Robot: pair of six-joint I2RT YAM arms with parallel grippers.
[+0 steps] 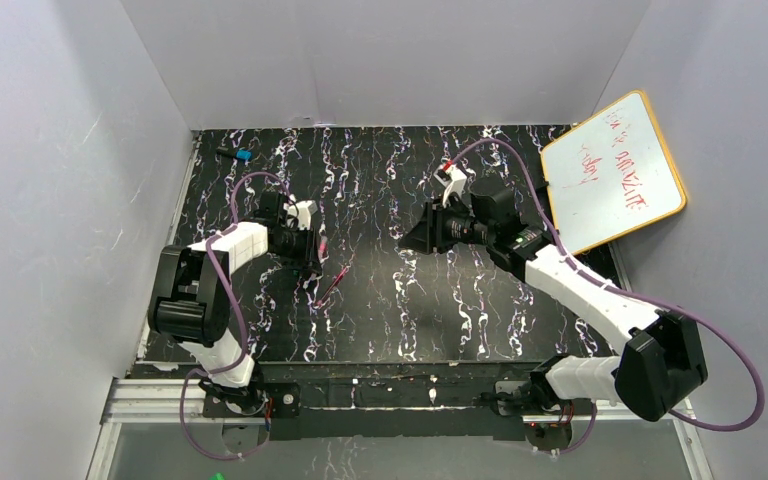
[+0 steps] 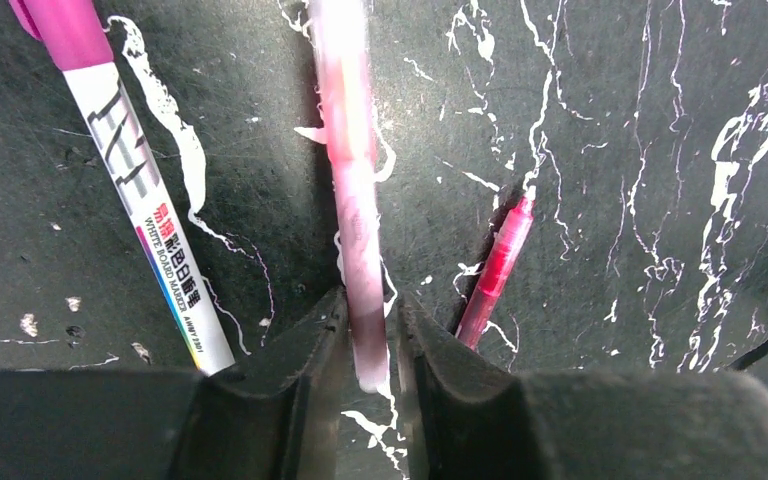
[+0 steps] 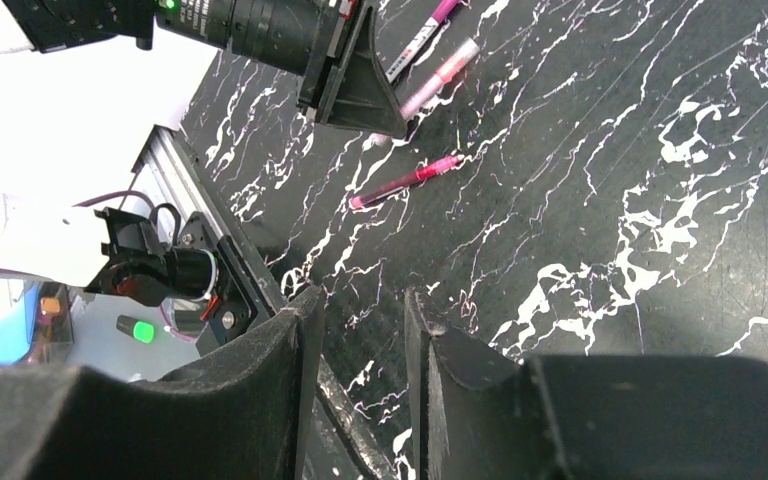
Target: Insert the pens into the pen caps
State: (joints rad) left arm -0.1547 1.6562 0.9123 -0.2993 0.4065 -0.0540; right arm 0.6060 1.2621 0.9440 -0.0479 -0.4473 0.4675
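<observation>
left gripper (image 2: 372,300) low over black marbled table (image 2: 610,100), pink pen (image 2: 350,150) between its narrow jaws, clamped or loose cannot tell, white marker (image 2: 150,240) and red pen (image 2: 500,265) lying either side, right gripper (image 3: 360,300) above table, jaws apart, empty

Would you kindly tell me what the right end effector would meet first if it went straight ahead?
The right end effector would probably touch the left gripper ahead, though it tilts downward; the red pen lies lower, on the table. Depth is unclear.
</observation>
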